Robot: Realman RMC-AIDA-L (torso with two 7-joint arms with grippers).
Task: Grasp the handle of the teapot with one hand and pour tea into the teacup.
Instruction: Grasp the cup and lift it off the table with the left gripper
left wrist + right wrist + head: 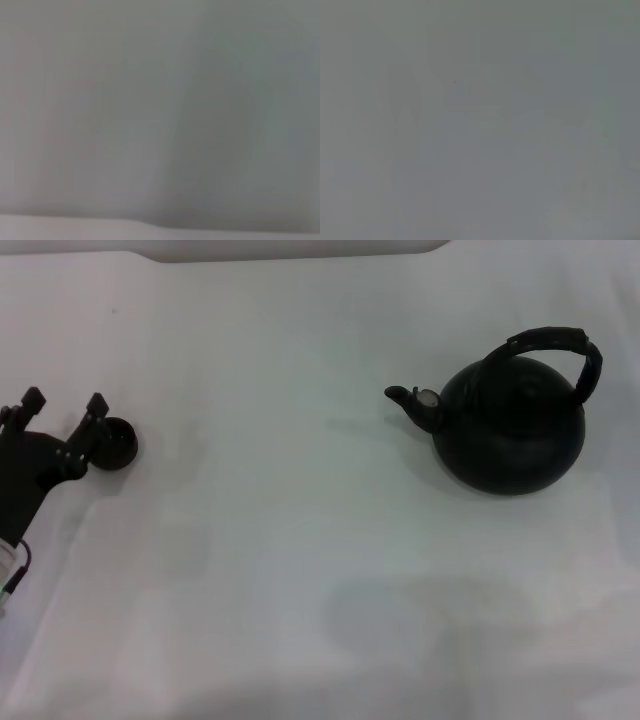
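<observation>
The black teapot point(510, 430) stands on the white table at the right of the head view, its spout point(408, 400) pointing left with a pale spot near the tip. Its ribbed arched handle point(556, 347) loops over the top. The tiny dark teacup point(118, 443) sits at the far left. My left gripper point(64, 400) is open at the left edge, its right finger point(92, 412) just beside the teacup, the cup outside the gap. The right gripper is out of view. Both wrist views show only plain grey surface.
The white table point(300, 560) spreads between teacup and teapot. A pale raised edge point(300, 248) runs along the far side of the table.
</observation>
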